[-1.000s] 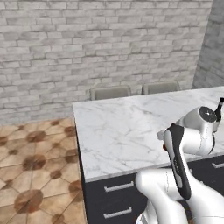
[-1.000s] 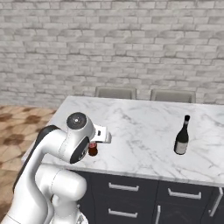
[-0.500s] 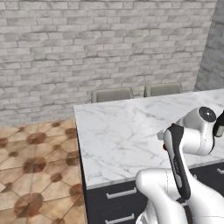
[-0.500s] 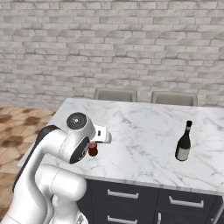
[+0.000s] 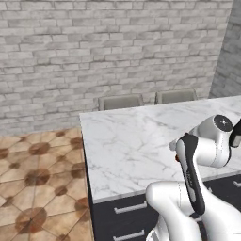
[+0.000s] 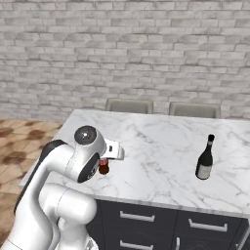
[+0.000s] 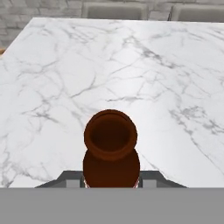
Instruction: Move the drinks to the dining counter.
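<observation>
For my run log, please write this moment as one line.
gripper: shut on brown bottle | bottle: upright, over dining counter | wine bottle: standing on counter, to the right | stage: bringing bottle in

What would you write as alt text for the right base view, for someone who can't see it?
A white robot arm holds a small dark brown bottle in its hand over the near left part of a white marble dining counter. A dark wine bottle stands upright to the right; two chair backs and a brick wall lie behind.

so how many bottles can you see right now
2: a dark wine bottle standing on the marble dining counter to the right, and a brown bottle in the gripper. Others may be hidden.
</observation>
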